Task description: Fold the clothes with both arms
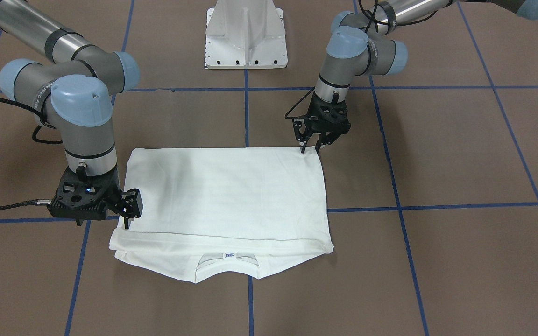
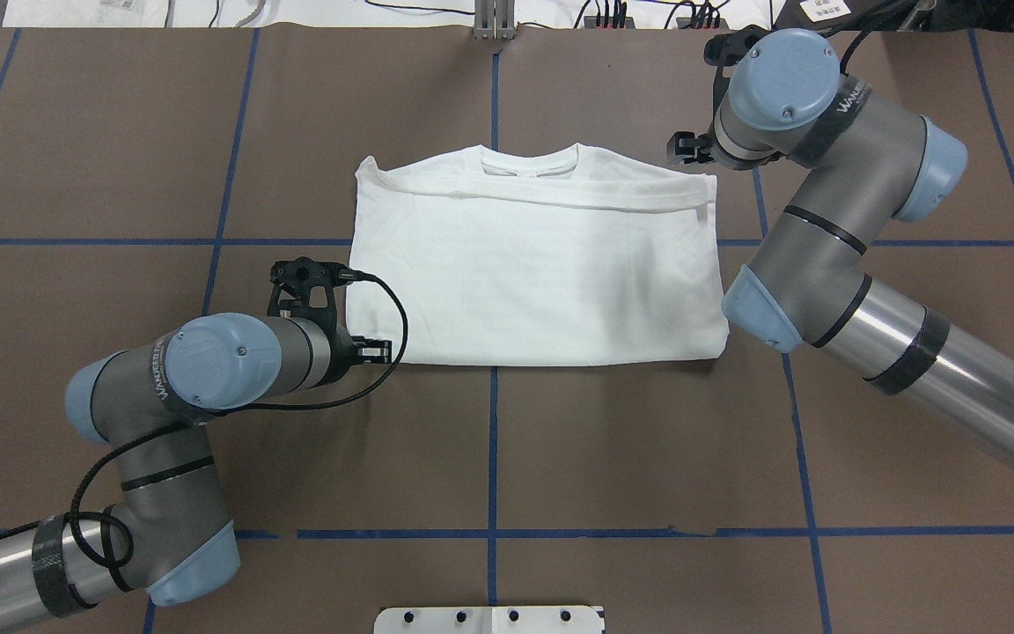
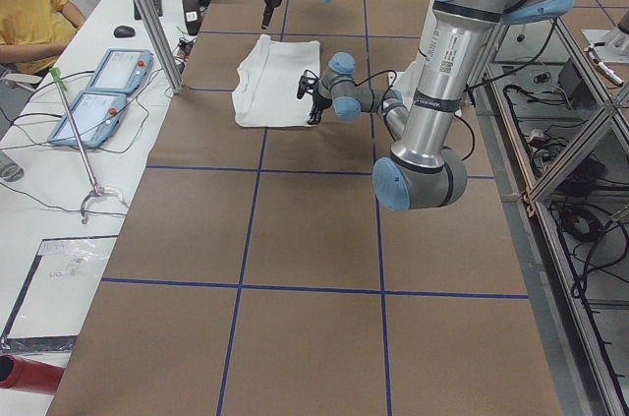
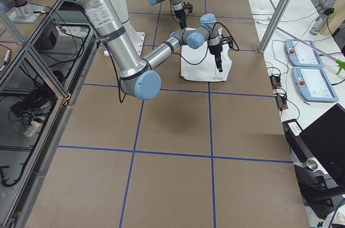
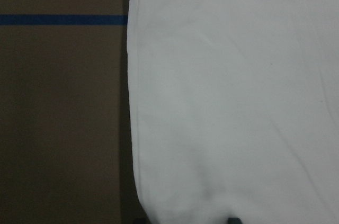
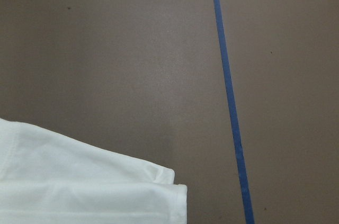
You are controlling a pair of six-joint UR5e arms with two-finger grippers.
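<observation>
The white T-shirt [image 1: 227,196] lies folded in half on the brown table, hem edge laid up to the shoulders, ribbed collar [image 1: 227,266] and neck label [image 1: 230,255] showing on the far side from the robot. Printed text shows on my arms. In the overhead view the shirt [image 2: 533,264] is centred. My left gripper [image 1: 310,149] points down at the shirt's fold corner nearest the robot, jaws slightly apart, tips touching the cloth edge [image 5: 238,102]. My right gripper [image 1: 126,219] hangs open beside the shoulder-side corner [image 6: 79,181], holding nothing.
The white pedestal base [image 1: 245,37] stands at the robot's side of the table. Blue tape lines [image 2: 494,440] grid the brown surface. In the exterior left view a side bench holds teach pendants [image 3: 103,91], with a person in yellow [image 3: 29,13] behind.
</observation>
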